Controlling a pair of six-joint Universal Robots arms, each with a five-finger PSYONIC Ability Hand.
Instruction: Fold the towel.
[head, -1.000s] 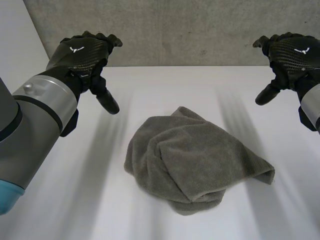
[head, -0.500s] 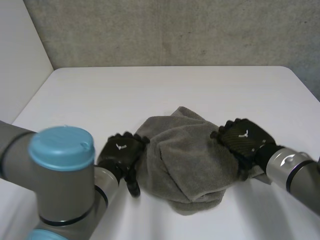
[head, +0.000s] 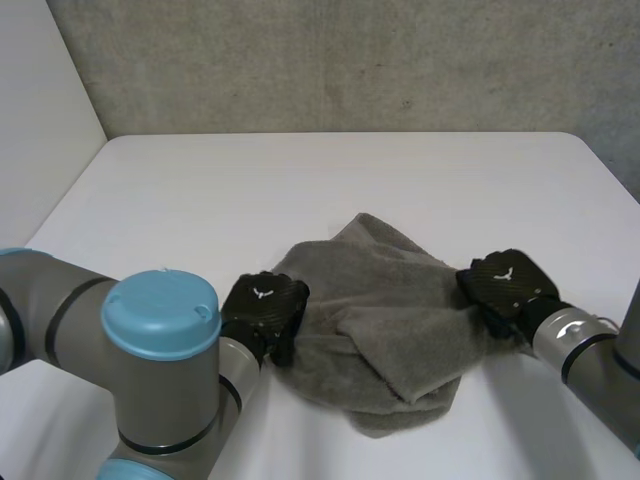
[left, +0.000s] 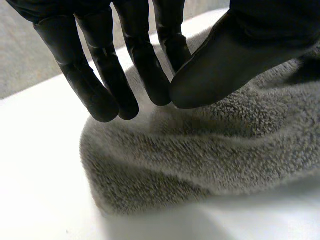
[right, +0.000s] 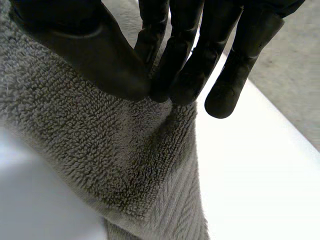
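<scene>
Crumpled towel (head: 390, 325) at centre of worktop (head: 300, 180). Left robot hand (head: 265, 305) pinched shut on its 9 o'clock edge, right robot hand (head: 505, 280) pinched shut on the 3 o'clock edge. Best to lift both together, draw apart evenly, spread flat before folding; beware of gathering extra layers.

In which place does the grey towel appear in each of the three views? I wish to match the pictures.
Head view: the towel lies crumpled mid-table, between the left hand and the right hand, one at each side edge.
Left wrist view: the towel is at the fingertips of the left hand, pinched against the thumb.
Right wrist view: the towel is under the right hand, pinched likewise.
Shared landmark: the white table beside the towel.
</scene>
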